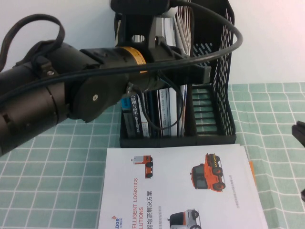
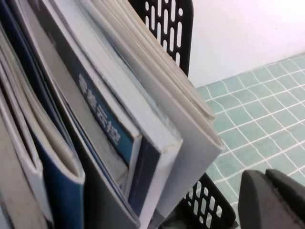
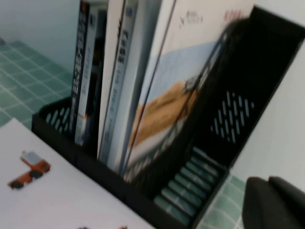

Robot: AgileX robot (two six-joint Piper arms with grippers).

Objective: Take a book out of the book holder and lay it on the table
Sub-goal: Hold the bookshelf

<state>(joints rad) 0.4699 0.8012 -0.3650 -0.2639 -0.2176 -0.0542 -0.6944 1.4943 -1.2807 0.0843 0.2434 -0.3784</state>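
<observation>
The black book holder [image 1: 217, 95] stands upright at the back of the table [image 1: 47, 181]. Several books fill its left compartments. The book [image 3: 176, 90], pale blue-white with a sandy stripe, leans against a divider at the right end of the row. Its top edge [image 2: 190, 119] shows in the left wrist view. My left arm reaches across in front of the holder. The left gripper [image 2: 269, 198] is shut and empty beside the book, near the empty right compartment [image 1: 202, 74]. My right gripper [image 3: 274, 202] is shut and empty, held high above the table at the right.
A white brochure [image 1: 176, 191] picturing orange vehicles lies flat on the table directly in front of the holder. Narrower books with printed spines [image 1: 143, 112] stand in the holder's left slots. A white wall rises behind the holder.
</observation>
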